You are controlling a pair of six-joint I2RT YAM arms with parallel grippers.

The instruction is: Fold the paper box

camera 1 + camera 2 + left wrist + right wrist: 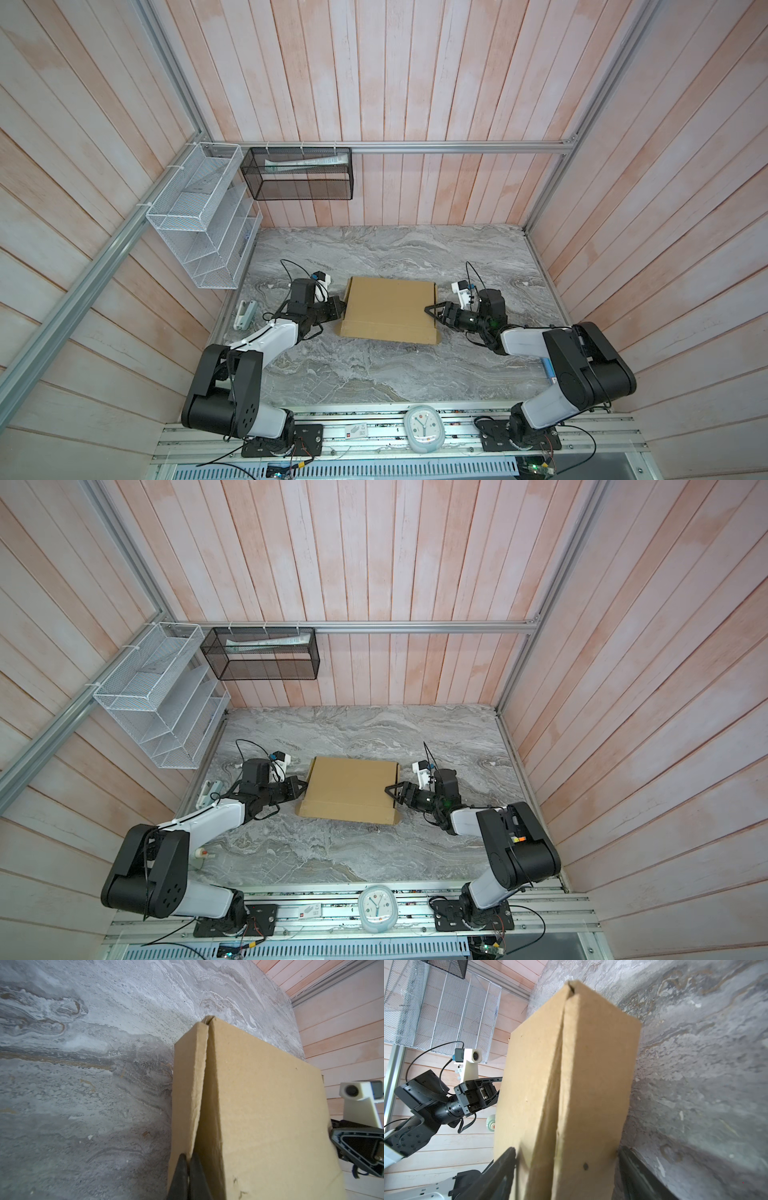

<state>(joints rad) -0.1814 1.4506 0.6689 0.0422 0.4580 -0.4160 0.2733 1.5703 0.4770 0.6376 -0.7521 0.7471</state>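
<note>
Since the box (390,309) lies shut in the middle of the tabletop (374,374), lid down and all four walls up, the task looks to be in its last step: seating the lid's side edges. The left end effector (338,309) is clenched, its tips at the seam where lid meets left wall. The right end effector (431,318) is spread wide astride the right wall, one finger (506,1159) above the lid and the other low beside the tabletop; I judge it released, not gripping.

Both wrist views show the side seam gaping a little at the far corner (207,1020), so the lid is probably not fully home. The next move likely calls for a gentle press down along each seam, or a clean retreat. The light cardboard could slide or spring open if a finger catches an edge. The right end effector should draw straight out sideways, so neither finger drags the wall.

Several things cannot be settled:
- Whether cardboard is pinched between the left fingertips (182,1167). They are cut off at the picture's edge, and the seam runs right into them.
- Whether the right fingers touch the box.
- Whether the tabs and slits are locked, since none can be seen.
- How the near front wall closes. In both top views it shows only as a narrow strip.
</note>
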